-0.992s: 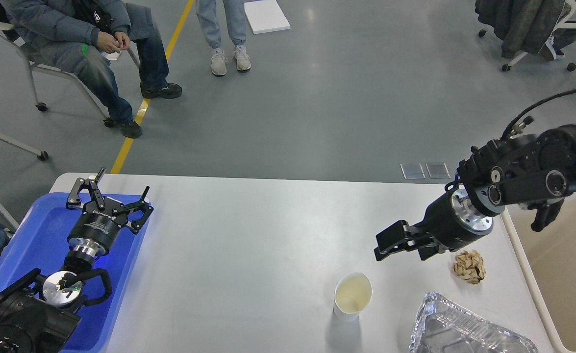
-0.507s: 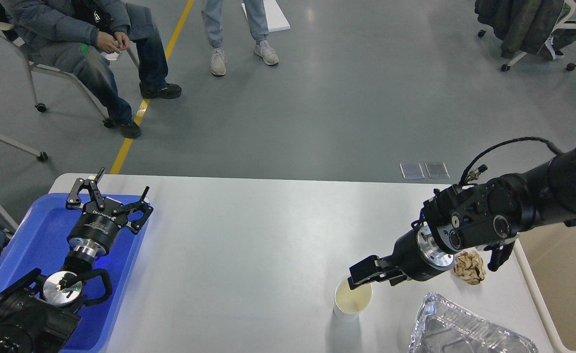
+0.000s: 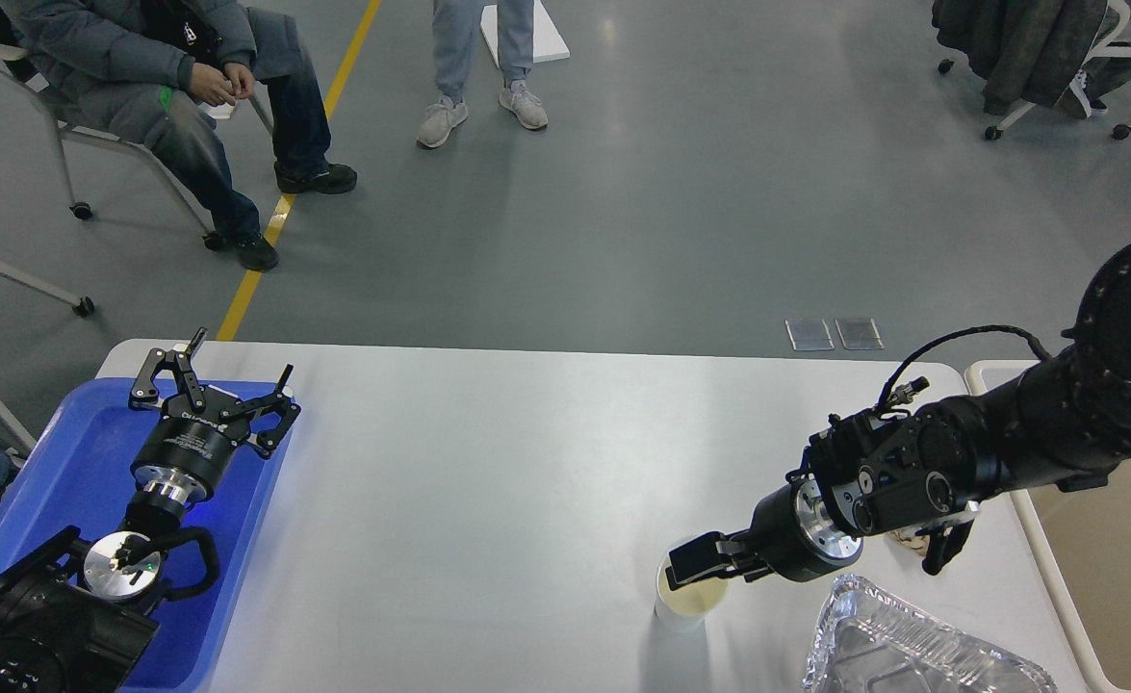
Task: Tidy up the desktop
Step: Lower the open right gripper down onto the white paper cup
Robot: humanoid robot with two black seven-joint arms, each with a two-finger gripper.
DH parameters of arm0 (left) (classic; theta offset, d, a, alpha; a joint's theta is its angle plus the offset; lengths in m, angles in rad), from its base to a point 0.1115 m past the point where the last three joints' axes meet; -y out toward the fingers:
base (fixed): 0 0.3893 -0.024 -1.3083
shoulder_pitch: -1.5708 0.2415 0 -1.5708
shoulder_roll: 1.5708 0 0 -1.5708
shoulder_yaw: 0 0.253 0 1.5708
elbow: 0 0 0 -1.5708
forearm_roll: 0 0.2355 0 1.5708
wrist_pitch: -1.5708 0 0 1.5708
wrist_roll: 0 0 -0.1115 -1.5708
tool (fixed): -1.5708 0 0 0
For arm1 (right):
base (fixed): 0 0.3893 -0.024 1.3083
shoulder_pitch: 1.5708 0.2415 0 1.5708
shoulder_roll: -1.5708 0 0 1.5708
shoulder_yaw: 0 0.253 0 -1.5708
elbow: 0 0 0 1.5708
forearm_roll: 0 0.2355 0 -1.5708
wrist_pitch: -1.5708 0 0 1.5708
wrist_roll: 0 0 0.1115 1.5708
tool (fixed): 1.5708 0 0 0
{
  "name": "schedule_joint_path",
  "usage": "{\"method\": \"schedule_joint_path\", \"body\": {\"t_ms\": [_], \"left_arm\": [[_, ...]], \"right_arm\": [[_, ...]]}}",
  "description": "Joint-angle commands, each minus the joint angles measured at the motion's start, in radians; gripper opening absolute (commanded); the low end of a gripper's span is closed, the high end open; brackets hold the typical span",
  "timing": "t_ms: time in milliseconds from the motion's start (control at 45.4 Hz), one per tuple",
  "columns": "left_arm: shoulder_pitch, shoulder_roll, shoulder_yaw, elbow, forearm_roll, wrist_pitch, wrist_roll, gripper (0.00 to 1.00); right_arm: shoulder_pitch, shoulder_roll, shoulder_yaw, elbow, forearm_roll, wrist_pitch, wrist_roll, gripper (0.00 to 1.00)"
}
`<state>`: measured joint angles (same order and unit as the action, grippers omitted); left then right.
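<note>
Desktop [image 3: 488,500] — paper cup [image 3: 685,604] upright

Smooth matt desktop [image 3: 488,481], glossy blue plastic tray [image 3: 55,481], crinkled foil container [image 3: 912,645], seemingly paper cup [image 3: 685,608]

Blue tray [image 3: 64,481] — left, paper cup [image 3: 682,608], foil container [image 3: 902,650], beige bin [image 3: 1118,568] — right

White table [image 3: 488,481] with rounded corners, right gripper [image 3: 692,570] low over the rim of a white paper cup [image 3: 682,606], foil tray [image 3: 897,650] beside it, left gripper [image 3: 209,380] spread wide above a blue tray [image 3: 74,472].
</note>
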<state>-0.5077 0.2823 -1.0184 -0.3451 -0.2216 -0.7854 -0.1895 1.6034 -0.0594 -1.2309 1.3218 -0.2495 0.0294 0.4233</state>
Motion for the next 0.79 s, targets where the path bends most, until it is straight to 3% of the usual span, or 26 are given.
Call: {"method": "schedule_joint_path", "body": {"t_ms": [0,132,441,771], "left_arm": [[0.0,0.0,0.0,0.0,0.001,0.0,-0.001,1.0],[0.0,0.0,0.0,0.0,-0.001,0.0,0.001,1.0],[0.0,0.0,0.001,0.0,0.001,0.0,0.001,1.0],[0.0,0.0,0.001,0.0,0.001,0.0,0.001,1.0]], "right_arm": [[-0.069,0.024,-0.001,-0.055,0.001,-0.039,0.0,0.95],[-0.089,0.056,-0.015,-0.073,-0.002,-0.052,0.0,0.8],[-0.071,0.059,-0.082,-0.07,-0.004,-0.048,0.0,0.0],[-0.048,0.059,-0.084,-0.067,-0.002,-0.045,0.002,0.0]]}}
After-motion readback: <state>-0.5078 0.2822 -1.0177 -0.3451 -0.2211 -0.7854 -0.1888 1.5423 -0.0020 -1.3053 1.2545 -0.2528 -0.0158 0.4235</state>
